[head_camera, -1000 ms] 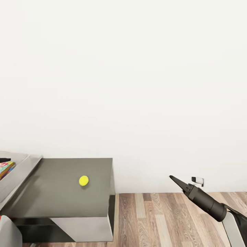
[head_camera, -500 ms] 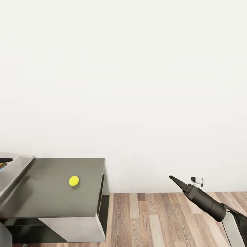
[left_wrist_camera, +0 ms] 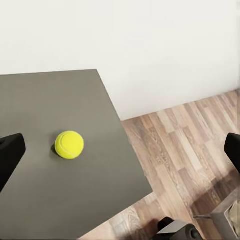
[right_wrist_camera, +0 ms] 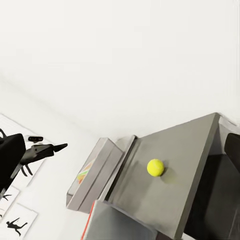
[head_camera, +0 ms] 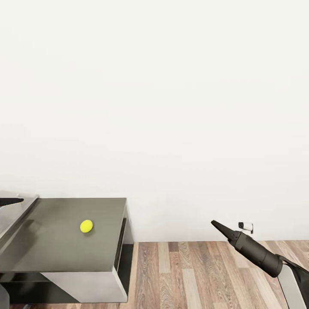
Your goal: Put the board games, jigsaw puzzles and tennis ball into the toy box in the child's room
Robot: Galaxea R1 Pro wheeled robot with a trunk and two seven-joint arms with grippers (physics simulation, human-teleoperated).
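The tennis ball [head_camera: 86, 226] lies alone on the dark grey lower section of the table [head_camera: 56, 249]. It shows again as the ball [left_wrist_camera: 69, 144] ahead of my left gripper [left_wrist_camera: 120, 155], whose fingers stand wide apart with nothing between them. In the head view, that left gripper [head_camera: 10, 201] pokes in at the left edge, over the toy box's light grey rim [head_camera: 19, 211]. The toy box [right_wrist_camera: 102, 167] holds something colourful. My right gripper [head_camera: 218, 225] hangs open over the floor, well right of the table. The bed is out of view.
A bare white wall stands behind the table. Wood-plank floor [head_camera: 193, 274] spreads to the right of the table's end. Silhouette pictures [right_wrist_camera: 15, 220] hang on a wall.
The whole head view has shifted: table, ball and toy box slid left in the picture, and the box's contents left the frame. The right gripper holds its place in the view, but the left one pokes in further.
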